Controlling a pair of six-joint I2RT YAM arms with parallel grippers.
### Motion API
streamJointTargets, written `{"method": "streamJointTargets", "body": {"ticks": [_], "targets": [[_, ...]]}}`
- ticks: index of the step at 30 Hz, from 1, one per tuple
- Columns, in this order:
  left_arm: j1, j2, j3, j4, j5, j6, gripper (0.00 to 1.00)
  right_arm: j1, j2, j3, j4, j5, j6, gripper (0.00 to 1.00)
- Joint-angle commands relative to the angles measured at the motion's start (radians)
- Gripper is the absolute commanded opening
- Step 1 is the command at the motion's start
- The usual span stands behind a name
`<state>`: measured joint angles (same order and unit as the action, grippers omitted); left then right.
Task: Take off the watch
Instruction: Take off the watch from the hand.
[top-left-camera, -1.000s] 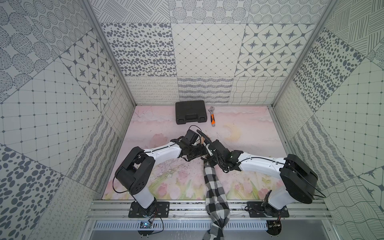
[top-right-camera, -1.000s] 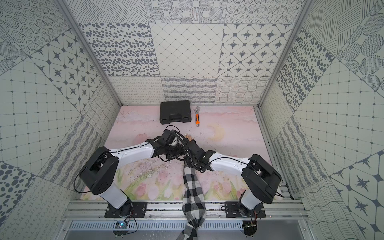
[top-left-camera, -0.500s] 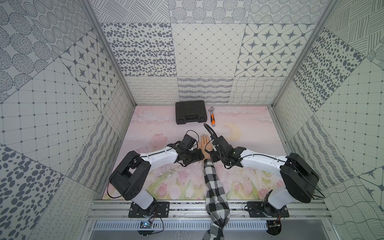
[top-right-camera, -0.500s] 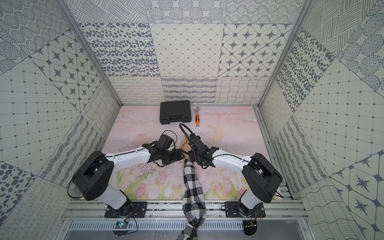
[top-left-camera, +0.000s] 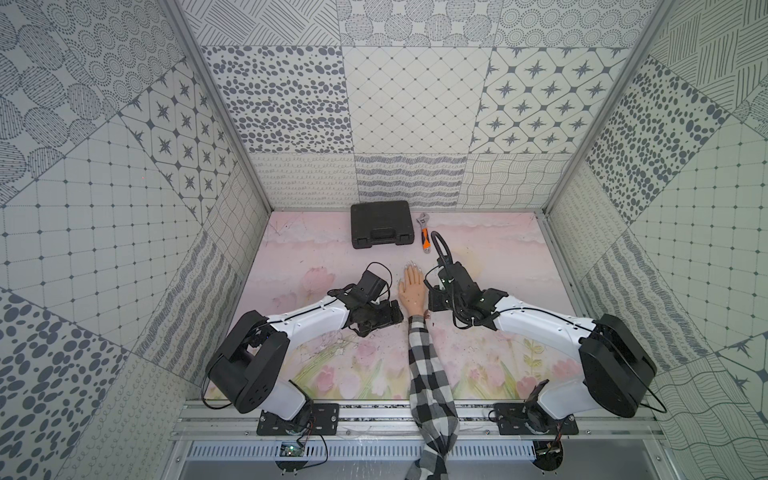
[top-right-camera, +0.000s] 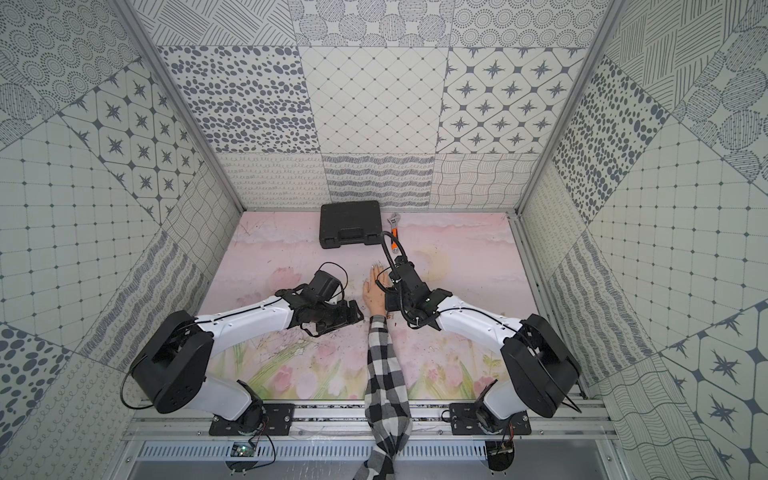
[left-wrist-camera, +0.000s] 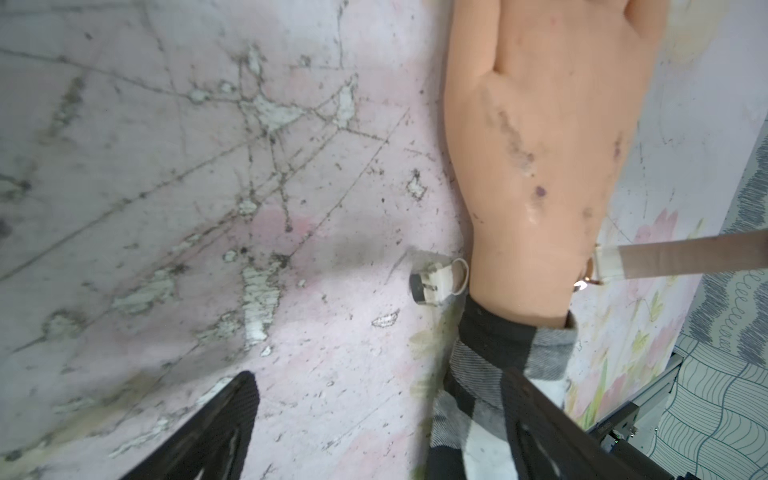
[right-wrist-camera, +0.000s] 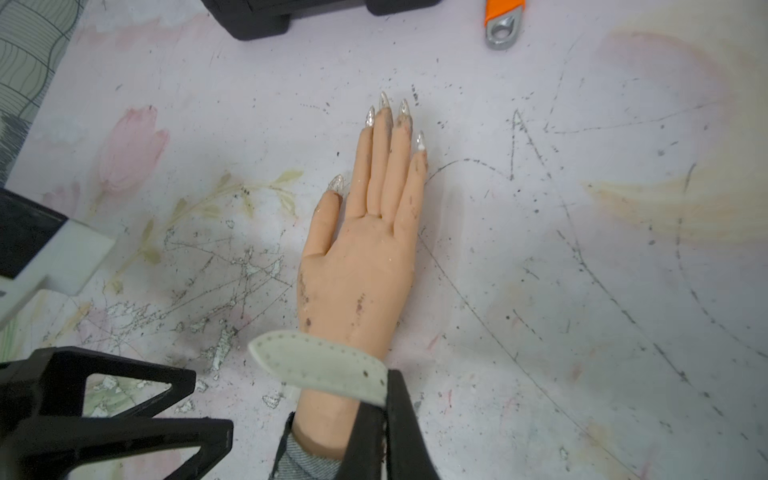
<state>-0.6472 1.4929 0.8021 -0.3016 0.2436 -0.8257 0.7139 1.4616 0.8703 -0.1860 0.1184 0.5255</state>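
In both top views we see a mannequin hand (top-left-camera: 412, 291) lying palm down in the middle of the table (top-left-camera: 498, 266), fingers pointing far, its checked sleeve (top-left-camera: 428, 374) running to the near edge. The left gripper (top-left-camera: 395, 316) sits just left of the wrist and the right gripper (top-left-camera: 430, 300) just right of it, while a black case (top-left-camera: 381, 224) and a wrench (top-left-camera: 424, 232) lie far back, well apart from them. In the left wrist view the left gripper's fingers (left-wrist-camera: 224, 419) stand spread wide, holding nothing. The watch (left-wrist-camera: 665, 259) is unbuckled, its buckle end (left-wrist-camera: 436, 282) lying on the table just beside the wrist's left side, its strap stretched taut toward the right. In the right wrist view the right gripper (right-wrist-camera: 386, 395) is pressed together on that pale strap (right-wrist-camera: 320, 363), whose holed tip juts past the jaws. We judge the unfastening done; drawing the watch clear of the wrist is still left.
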Motion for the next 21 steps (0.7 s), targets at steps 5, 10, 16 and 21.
{"method": "streamJointTargets", "body": {"ticks": [5, 10, 16, 21], "targets": [[0.031, -0.022, 0.011, -0.048, -0.04, 0.036, 0.98, -0.054, -0.081, -0.025, -0.002, 0.014, 0.006, 0.0], [0.041, -0.016, 0.013, -0.05, -0.044, 0.043, 0.98, -0.105, -0.129, -0.022, -0.029, 0.014, -0.016, 0.0], [0.047, -0.017, 0.016, -0.048, -0.046, 0.044, 0.98, -0.193, -0.153, -0.02, -0.043, -0.002, -0.058, 0.0], [0.051, -0.017, 0.024, -0.054, -0.045, 0.048, 0.98, -0.274, -0.151, -0.069, -0.004, -0.018, -0.074, 0.0]]}}
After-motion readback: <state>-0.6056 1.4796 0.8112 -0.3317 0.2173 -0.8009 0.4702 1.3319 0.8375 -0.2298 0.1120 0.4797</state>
